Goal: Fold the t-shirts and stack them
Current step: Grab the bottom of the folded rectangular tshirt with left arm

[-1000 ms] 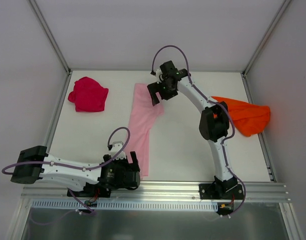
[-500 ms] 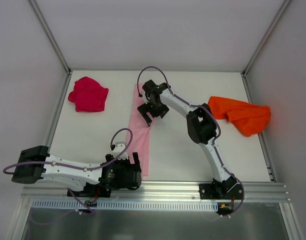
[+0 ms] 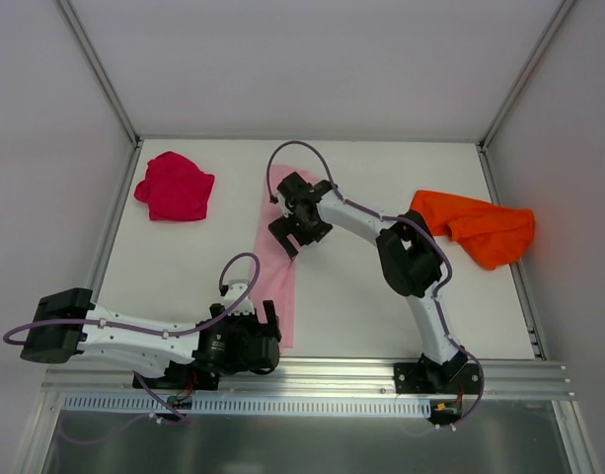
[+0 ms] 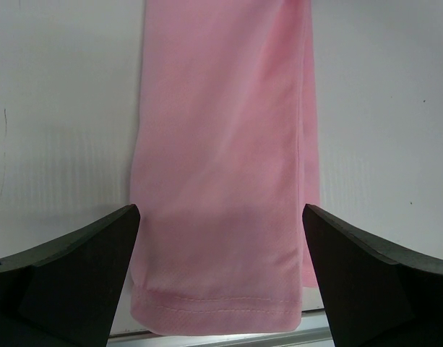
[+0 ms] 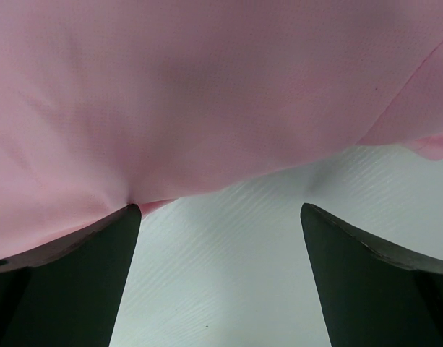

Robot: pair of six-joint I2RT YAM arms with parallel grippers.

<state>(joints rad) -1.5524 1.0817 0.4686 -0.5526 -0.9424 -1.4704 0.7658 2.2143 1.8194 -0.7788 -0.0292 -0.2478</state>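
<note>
The light pink t-shirt [image 3: 273, 281] lies folded into a long narrow strip down the middle of the white table [image 3: 361, 306]. My left gripper [image 3: 266, 318] is open at its near end, and in the left wrist view the hem [image 4: 221, 307] lies between the spread fingers [image 4: 76, 275] of that gripper [image 4: 221, 282]. My right gripper [image 3: 288, 235] is open low over the strip's far half. In the right wrist view pink cloth [image 5: 207, 87] fills the top and bare table shows in that gripper [image 5: 221, 282]. The crumpled red t-shirt [image 3: 175, 186] is at the far left, the orange one [image 3: 480, 228] at the right.
A metal rail [image 3: 312, 376] runs along the table's near edge, just in front of the pink hem. White walls and slanted frame posts [image 3: 100, 74] close in the far and side edges. The right arm's elbow [image 3: 409, 259] rises beside the orange shirt.
The right gripper has swung left and nearer, from the pink shirt's far right corner onto the strip. The flap still sticks out to the right. The left arm barely moved.
</note>
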